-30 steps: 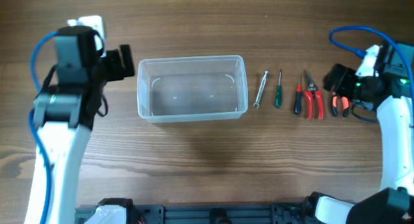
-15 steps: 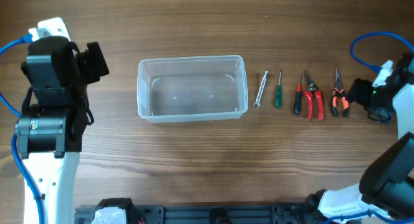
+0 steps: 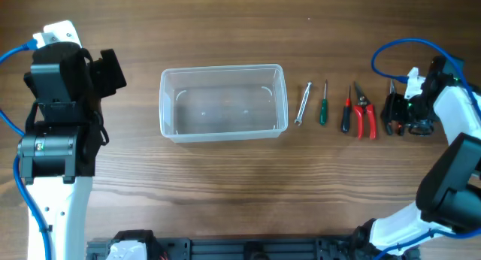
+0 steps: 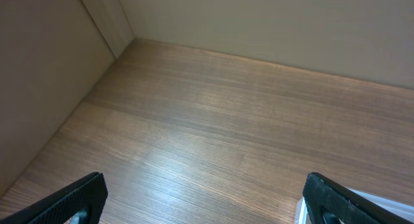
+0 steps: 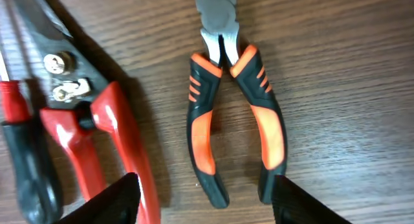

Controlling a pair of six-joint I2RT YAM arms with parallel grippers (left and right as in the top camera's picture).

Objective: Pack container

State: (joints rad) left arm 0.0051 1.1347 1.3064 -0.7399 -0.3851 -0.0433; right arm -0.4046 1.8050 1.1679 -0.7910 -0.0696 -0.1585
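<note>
Overhead, the container (image 3: 223,68) sits empty on the tabletop (image 3: 225,188), all 5 tools (image 3: 346,113) lying beside it: nothing packed yet. Right gripper (image 5: 206,198) hovers over the orange pliers (image 5: 202,127), jaws open; left gripper (image 4: 206,188) waits apart, jaws open too.

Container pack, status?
Left gripper open over bare table. Right gripper open above orange pliers. Container empty. Red cutters close beside pliers, not touching.

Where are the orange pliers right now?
The orange pliers lie at the far right end of the tool row, just right of the red cutters, directly below the right arm's open fingers in the right wrist view.
</note>
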